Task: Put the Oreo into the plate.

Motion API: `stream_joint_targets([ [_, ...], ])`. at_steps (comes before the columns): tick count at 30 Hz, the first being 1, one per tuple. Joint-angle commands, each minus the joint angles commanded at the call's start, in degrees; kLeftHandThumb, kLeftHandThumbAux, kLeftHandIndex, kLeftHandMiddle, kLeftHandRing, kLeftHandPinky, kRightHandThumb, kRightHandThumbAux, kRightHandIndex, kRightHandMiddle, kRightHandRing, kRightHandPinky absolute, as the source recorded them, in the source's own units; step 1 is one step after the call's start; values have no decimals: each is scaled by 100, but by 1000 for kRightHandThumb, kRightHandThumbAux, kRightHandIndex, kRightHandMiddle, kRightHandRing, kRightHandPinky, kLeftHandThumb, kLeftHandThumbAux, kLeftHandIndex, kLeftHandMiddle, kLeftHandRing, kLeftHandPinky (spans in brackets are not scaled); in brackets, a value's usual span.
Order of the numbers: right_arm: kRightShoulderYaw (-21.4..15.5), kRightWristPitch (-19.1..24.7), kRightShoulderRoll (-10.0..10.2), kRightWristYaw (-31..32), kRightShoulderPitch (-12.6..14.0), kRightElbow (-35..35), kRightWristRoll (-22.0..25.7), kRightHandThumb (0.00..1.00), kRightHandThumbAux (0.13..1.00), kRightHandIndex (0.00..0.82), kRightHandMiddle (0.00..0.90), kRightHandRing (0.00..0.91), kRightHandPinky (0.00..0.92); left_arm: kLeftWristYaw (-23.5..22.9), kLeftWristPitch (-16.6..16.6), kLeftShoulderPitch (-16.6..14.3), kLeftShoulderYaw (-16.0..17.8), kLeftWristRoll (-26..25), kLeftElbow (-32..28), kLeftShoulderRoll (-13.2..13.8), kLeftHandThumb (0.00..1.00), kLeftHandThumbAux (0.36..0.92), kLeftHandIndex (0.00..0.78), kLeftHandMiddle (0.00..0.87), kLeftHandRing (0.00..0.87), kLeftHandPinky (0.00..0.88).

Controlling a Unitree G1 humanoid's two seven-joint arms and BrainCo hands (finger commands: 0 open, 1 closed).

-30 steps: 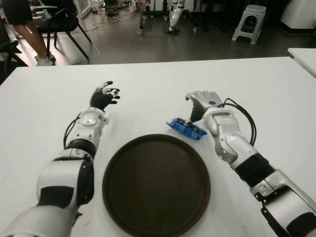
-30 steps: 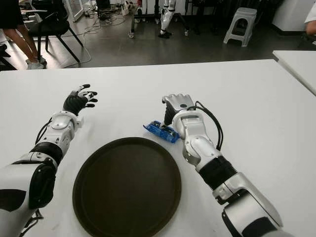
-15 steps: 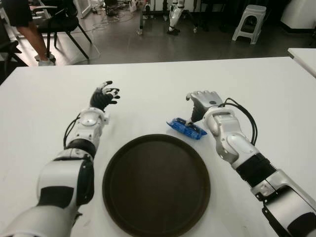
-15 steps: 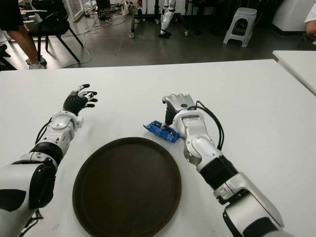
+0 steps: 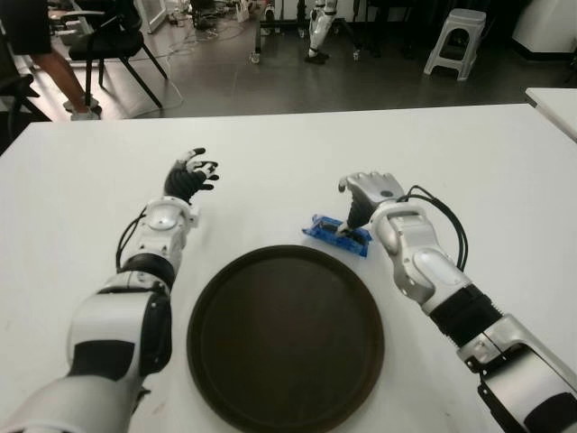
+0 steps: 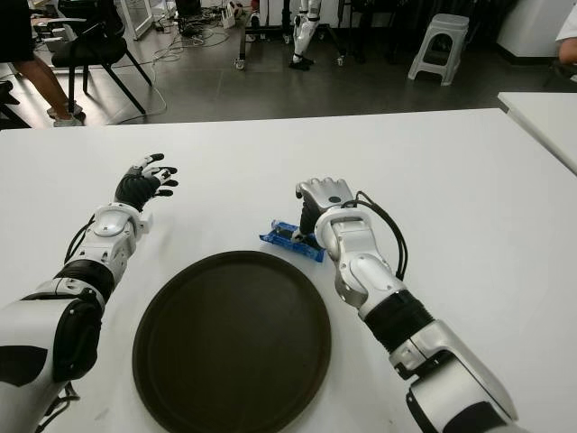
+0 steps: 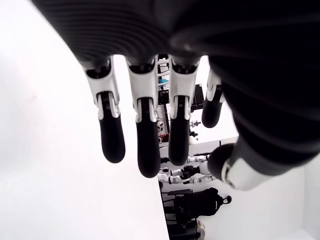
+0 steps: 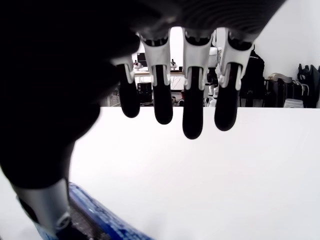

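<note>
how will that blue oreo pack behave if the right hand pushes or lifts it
The Oreo pack lies flat and low on the smooth white table, so a push would probably slide it rather than tip or roll it. Its glossy wrapper looks slippery, and the thin pack may flex. The right robot hand has only its thumb on it, fingers extended, so it may slip or pivot.

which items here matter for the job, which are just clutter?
Job: Oreo pack, plate, right hand with its thumb on the pack, fingers extended.
Clutter: left hand open and idle, stool, chair, table.
</note>
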Motion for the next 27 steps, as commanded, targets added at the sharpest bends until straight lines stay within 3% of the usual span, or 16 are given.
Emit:
stream_joint_targets([
  [12,114,-12,69,116,24,75,39,0,692,255,281,334,398,44,16,-13,-25,25,0,-11,475,634,166,327,369,365],
  [27,130,-143,117,8,147,158,146,0,713,267,291,339,411,70,4,-21,-78,58,-6,-16,485,652,168,324,368,367],
])
